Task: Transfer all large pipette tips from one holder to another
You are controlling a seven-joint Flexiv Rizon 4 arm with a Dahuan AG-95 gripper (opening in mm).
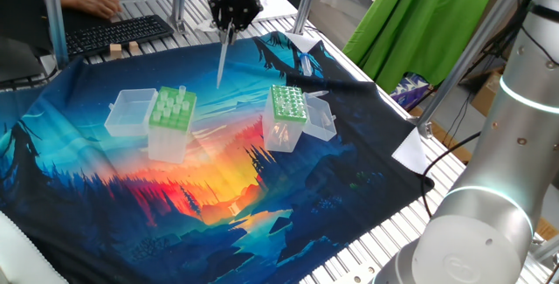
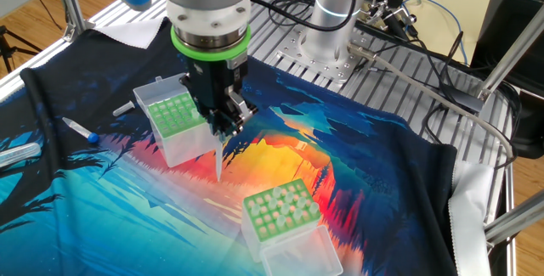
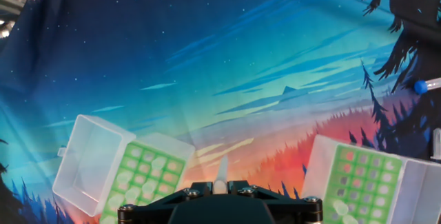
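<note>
My gripper (image 1: 232, 24) (image 2: 226, 128) is shut on one large pipette tip (image 1: 222, 64) (image 2: 219, 162) (image 3: 222, 171), which hangs point down above the printed cloth between the two boxes. The holder (image 1: 171, 109) (image 2: 281, 211) (image 3: 143, 177) has a light-green top with wide holes. Several tips stand in it and its clear lid lies open beside it. The other holder (image 1: 286, 106) (image 2: 174, 116) (image 3: 360, 180) is narrower, has a darker-green top with small holes, and is also open. In the other fixed view the gripper hovers just beside this narrower box.
A blue-capped tube (image 2: 82, 129) (image 3: 426, 85) lies on the cloth. At the table's far edge are a keyboard (image 1: 118, 31), a person's hand, two wooden blocks (image 1: 122, 50) and upright frame posts (image 1: 304, 0). My grey robot arm (image 1: 502, 170) stands at the right.
</note>
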